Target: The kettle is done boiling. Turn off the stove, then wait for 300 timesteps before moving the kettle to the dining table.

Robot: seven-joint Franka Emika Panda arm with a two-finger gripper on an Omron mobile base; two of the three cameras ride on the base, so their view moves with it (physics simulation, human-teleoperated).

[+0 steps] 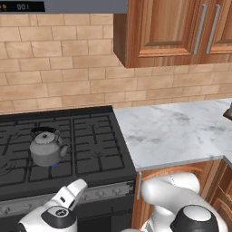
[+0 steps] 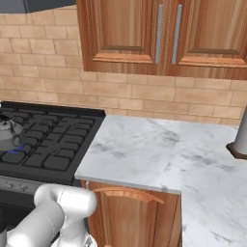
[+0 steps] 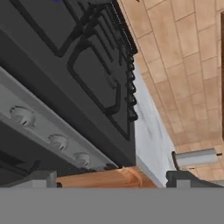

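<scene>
While the gripper (image 3: pixel 111 181) stood with fingers spread wide and empty before the stove's (image 1: pixel 90 136) silver knob strip, the rounded grey metal kettle (image 1: pixel 46 147) sat on black cast-iron grates near the stove's front left; smooth marble counter (image 1: pixel 172 131) lay alongside.

Cut off at the edges

The kettle (image 2: pixel 8 134) on the stove (image 2: pixel 53 140) is cropped at the left edge; knob markings too small to read.
</scene>
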